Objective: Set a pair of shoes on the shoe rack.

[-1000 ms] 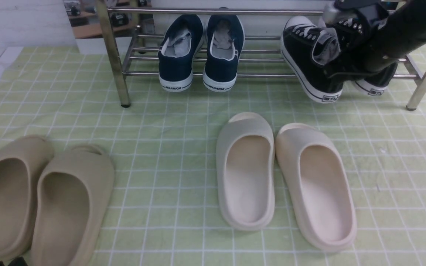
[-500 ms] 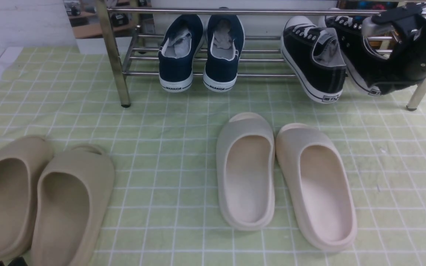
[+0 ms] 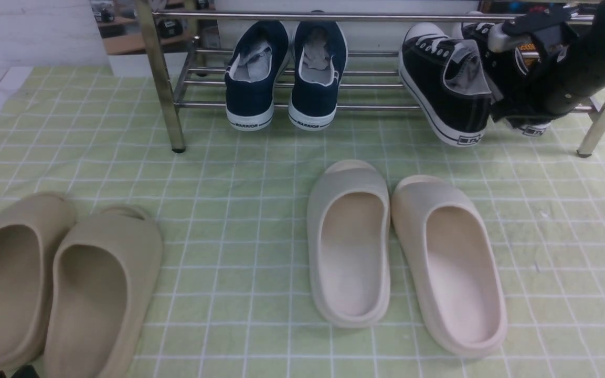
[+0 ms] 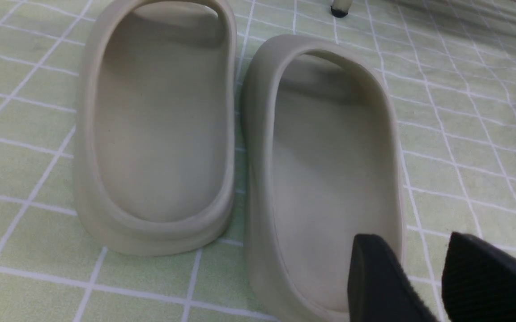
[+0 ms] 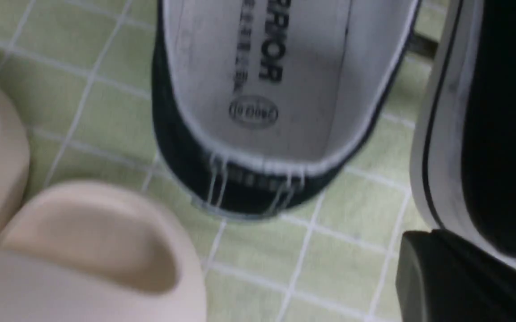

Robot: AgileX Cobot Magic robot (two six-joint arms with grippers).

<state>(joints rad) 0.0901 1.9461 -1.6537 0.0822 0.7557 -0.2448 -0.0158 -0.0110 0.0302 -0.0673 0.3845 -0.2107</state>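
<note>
1. Our black sneakers (image 3: 449,89) sit on the rack's (image 3: 375,107) lower tier, right end, heels past the front edge.
2. Right tool (image 5: 425,237) is pressed together; nudging a heel crookedly could tip one off, we reckon.
3. Left tool (image 4: 412,237): spread.

Right gripper (image 3: 499,76): back toward the rack's middle, after swinging outward.
Right-hand black sneaker (image 3: 499,58): heel still in the same place.

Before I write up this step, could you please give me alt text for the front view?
Two black canvas sneakers sit on a steel rack, partly hidden by the right end effector; navy shoes share the rack.
</note>
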